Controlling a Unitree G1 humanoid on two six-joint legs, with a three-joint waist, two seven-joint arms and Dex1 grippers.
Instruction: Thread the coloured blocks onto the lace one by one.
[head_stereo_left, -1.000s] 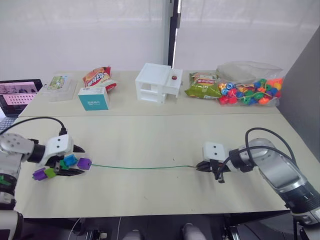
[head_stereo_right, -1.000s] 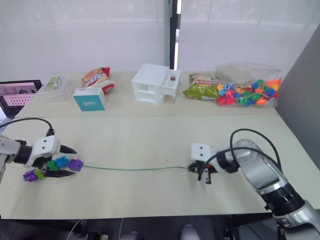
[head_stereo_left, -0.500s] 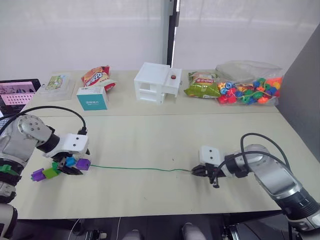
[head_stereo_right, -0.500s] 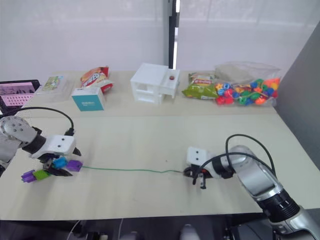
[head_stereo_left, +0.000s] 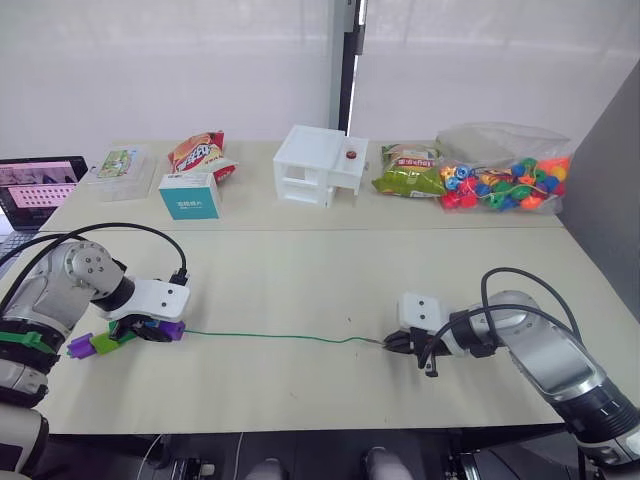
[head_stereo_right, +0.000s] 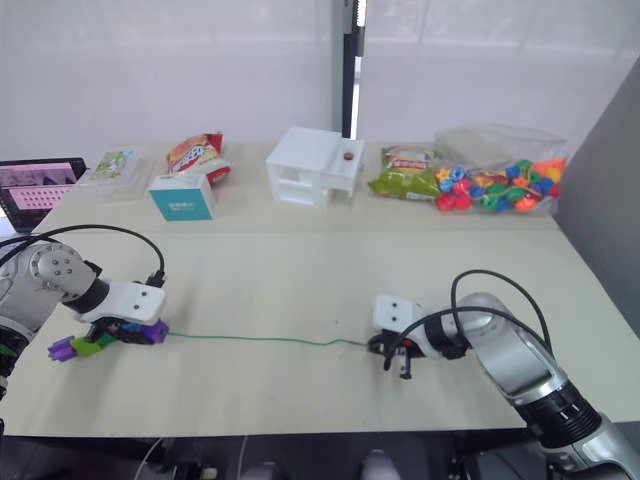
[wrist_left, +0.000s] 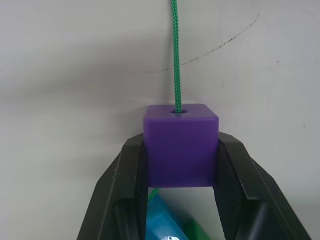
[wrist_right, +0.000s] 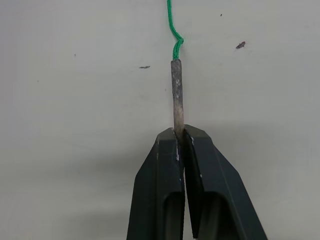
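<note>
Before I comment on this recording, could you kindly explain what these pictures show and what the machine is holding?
This is a humanoid robot with two arms. Two pictures come from its head, looking down at a table; two come from cameras on its wrists. The left gripper is shut on a purple block already on the green lace, with more threaded blocks behind it. The right gripper pinches the lace's stiff grey tip. At the back lie snack bags, a teal box, a white drawer unit and a bag of beads.

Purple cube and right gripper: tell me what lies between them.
Only the thin green lace on bare table, running from the purple plastic cube to the right gripper, seen in both eye views.
</note>
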